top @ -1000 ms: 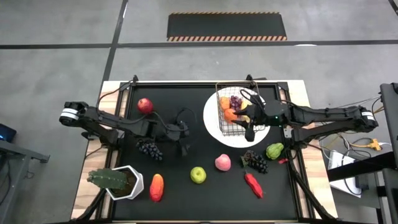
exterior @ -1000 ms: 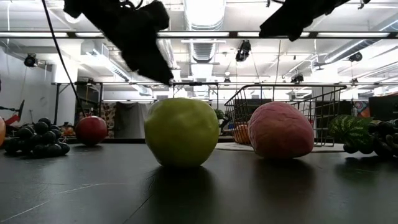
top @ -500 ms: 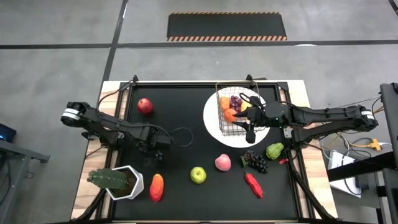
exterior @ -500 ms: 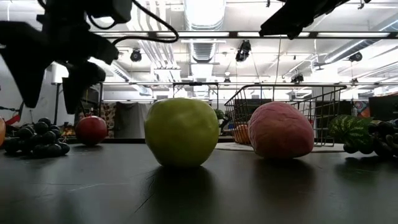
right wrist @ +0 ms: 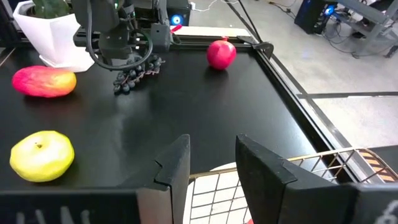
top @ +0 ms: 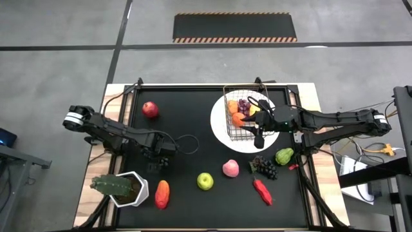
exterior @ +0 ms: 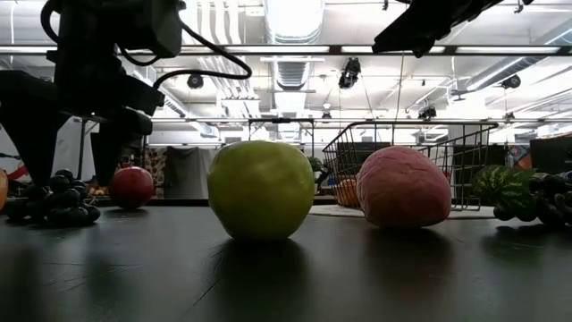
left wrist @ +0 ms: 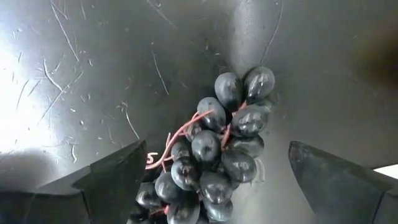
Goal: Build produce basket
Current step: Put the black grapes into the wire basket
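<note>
A: What has been changed on the left of the surface (top: 193, 103)?

B: The left gripper (left wrist: 214, 177) has been brought leftward from the middle of the surface and lowered over the dark grapes (left wrist: 217, 155). A second ago it was held to the right of the bunch; now the bunch is bracketed by its jaws, which are spread wide, one on each side, with nothing yet clamped. The grapes are seen lying flat on the surface.

A: And what is meant by that for the basket-building?

B: A pick of the dark grapes is judged to be in hand; closing and lifting are not yet done. The bunch is soft and lumpy, so a slip of single grapes out of the grip could be risked.

A: What is found further right?

B: The green apple (top: 205, 181) and the pink peach (top: 230, 168) are left untouched near the front, and the red apple (top: 150, 109) at the far left. The basket (top: 233, 132) is set on the white plate (top: 222, 135) at the far right, with oranges and purple grapes already inside.

A: And the right arm?

B: The right gripper (top: 259, 134) has not been moved over the last second; it is held above the basket's near edge, its jaws parted by a narrow gap and empty. A second grape bunch (top: 264, 167), a green pepper (top: 284, 156) and a red pepper (top: 262, 190) are waiting near it.
</note>
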### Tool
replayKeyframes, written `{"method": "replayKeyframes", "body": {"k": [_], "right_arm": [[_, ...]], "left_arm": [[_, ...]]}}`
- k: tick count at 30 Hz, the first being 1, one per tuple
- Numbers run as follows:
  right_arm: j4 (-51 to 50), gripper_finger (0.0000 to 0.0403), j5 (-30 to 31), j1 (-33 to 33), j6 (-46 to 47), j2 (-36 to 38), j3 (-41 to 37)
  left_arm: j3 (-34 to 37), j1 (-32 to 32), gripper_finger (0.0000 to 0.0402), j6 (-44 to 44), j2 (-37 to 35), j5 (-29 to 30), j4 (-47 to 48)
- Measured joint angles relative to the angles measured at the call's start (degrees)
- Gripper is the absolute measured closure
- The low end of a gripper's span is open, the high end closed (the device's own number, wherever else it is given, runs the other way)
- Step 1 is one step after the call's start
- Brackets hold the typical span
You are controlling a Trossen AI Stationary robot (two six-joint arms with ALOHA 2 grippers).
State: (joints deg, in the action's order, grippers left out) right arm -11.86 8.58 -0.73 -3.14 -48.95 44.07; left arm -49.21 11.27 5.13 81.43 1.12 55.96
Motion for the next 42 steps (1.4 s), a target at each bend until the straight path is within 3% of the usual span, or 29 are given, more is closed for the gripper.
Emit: {"method": "replayKeyframes", "body": {"k": [23, 36, 42], "right_arm": [[-1.35, 0.0289, 0.01, 0.00, 0.09, 0.00, -0.09], [-1.33, 0.0292, 0.02, 0.00, 0.09, 0.00, -0.22], [-1.33, 0.0295, 0.01, 0.00, 0.09, 0.00, -0.22]], "left_arm": [[0.11, 0.00, 0.0211, -1.14, 0.00, 0.11, 0.11], [-0.96, 0.00, 0.0390, -1.27, -0.02, 0.29, 0.18], [-4.51, 0.00, 0.0400, -1.07, -0.28, 1.72, 0.21]]}}
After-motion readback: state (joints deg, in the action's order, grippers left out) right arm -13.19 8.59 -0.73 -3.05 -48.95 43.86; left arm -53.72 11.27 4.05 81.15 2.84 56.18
